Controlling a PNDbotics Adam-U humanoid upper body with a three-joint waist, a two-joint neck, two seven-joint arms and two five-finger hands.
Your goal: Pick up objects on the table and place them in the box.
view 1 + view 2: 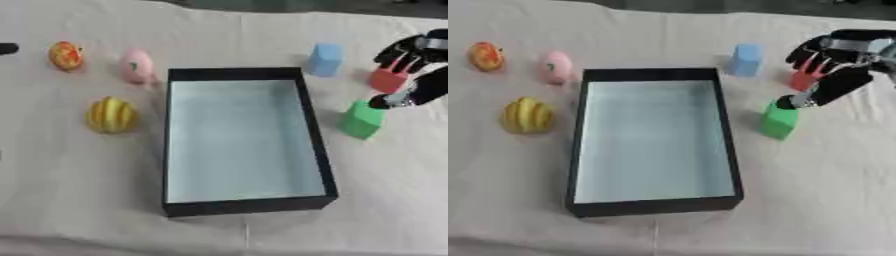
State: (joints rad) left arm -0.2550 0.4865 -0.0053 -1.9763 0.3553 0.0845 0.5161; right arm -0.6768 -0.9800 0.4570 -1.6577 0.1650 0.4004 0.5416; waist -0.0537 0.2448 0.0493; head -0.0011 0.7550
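Note:
The black-walled box [318, 145] with a pale floor lies mid-table, nothing inside it. My right hand [839, 52] comes in from the upper right. Its fingers [808, 64] reach down onto the top of a red block [386, 80], and its thumb [826, 90] stretches below the block toward a green block [778, 121]. The red block rests on the cloth between fingers and thumb. A blue block [325, 59] stands behind the box's right corner. Left of the box lie an orange fruit [66, 55], a pink fruit [136, 65] and a yellow ribbed fruit [111, 115]. A dark tip [7, 48] at the left edge is all I see of my left hand.
A pale cloth [87, 190] covers the table. The green block stands close to the box's right wall, just below my right thumb. Bare cloth stretches in front of the box and at the lower right.

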